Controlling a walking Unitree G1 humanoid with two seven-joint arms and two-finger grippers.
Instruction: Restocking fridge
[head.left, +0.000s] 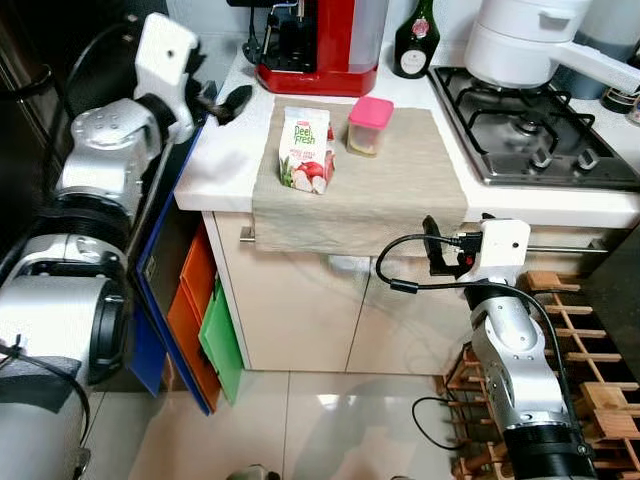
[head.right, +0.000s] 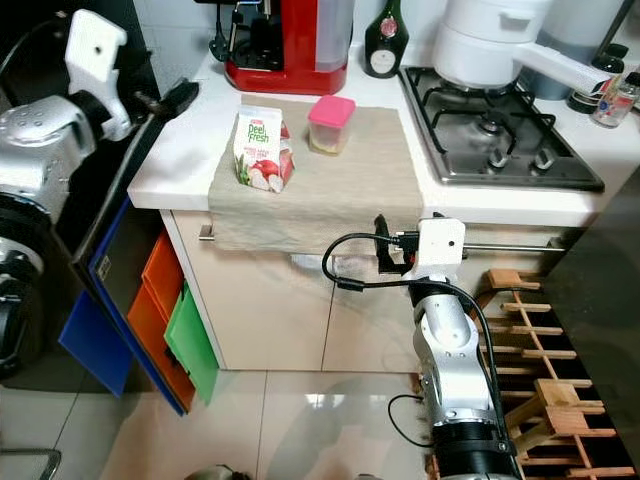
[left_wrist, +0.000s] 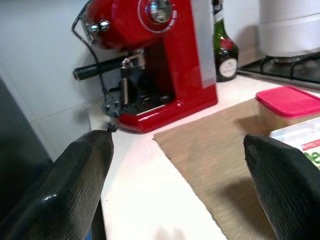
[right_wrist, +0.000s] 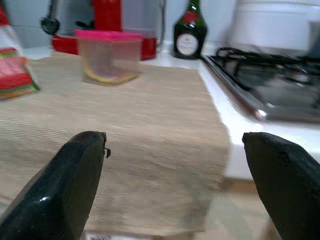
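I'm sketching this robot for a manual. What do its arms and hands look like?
Both arms are silver, rounded metal segments with black joint bands. Each wrist carries a white boxy camera housing. The right arm has a black cable looping from its wrist down along it. The right hand and the left hand each have two long, thick black fingers with a finely textured surface.

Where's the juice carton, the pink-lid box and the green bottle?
juice carton (head.left: 306, 150), left eye view, front face.
pink-lid box (head.left: 369, 112), left eye view, pink lid.
green bottle (head.left: 414, 45), left eye view, its body.
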